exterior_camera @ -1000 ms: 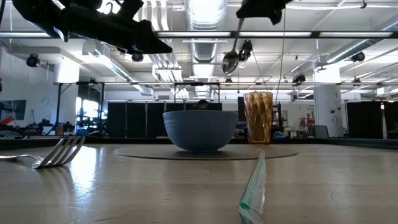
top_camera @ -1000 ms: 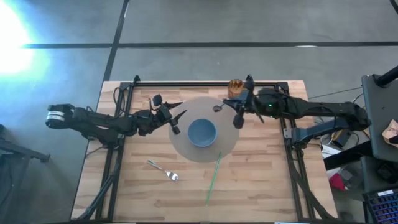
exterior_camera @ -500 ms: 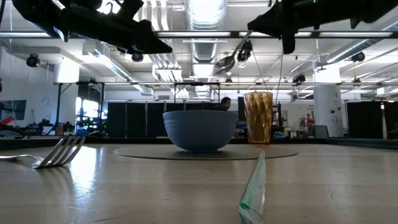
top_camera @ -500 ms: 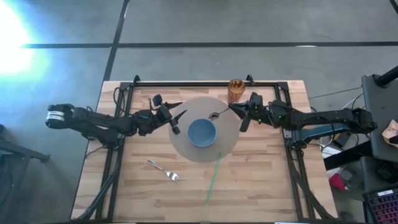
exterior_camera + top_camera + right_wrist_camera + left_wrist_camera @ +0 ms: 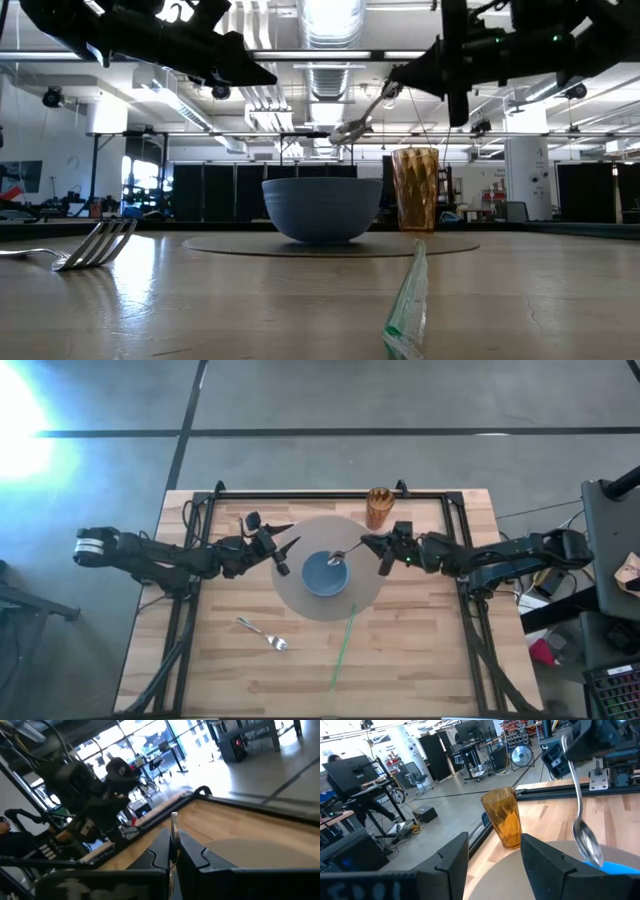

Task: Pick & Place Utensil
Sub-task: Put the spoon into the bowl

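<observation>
My right gripper (image 5: 370, 545) is shut on a metal spoon (image 5: 345, 552), whose head (image 5: 349, 129) hangs in the air above the blue bowl (image 5: 325, 573). The bowl stands on a round grey mat (image 5: 368, 588). My left gripper (image 5: 287, 549) hovers open above the mat's left edge, beside the bowl; its fingers (image 5: 451, 856) touch nothing. An amber cup (image 5: 378, 507) stands at the mat's far edge. A fork (image 5: 263, 633) and a green straw (image 5: 343, 645) lie flat on the near part of the table. My right gripper pinches the spoon's handle (image 5: 173, 827) between its two fingers (image 5: 159, 851), near the handle's free end. The fingers come from the table's right side, roughly level and at a steep angle to the handle. The spoon is lifted clear and slants down toward the bowl, head lowest.
Black frame rails (image 5: 300, 491) run along the table's far edge and both sides. Bare wood (image 5: 420, 660) lies to the right of the straw and between fork and straw. The room beyond the table holds desks and racks.
My right gripper has moved almost straight down. The spoon has tipped from hanging almost straight down to a slant, and its head now sits lower, over the bowl.
</observation>
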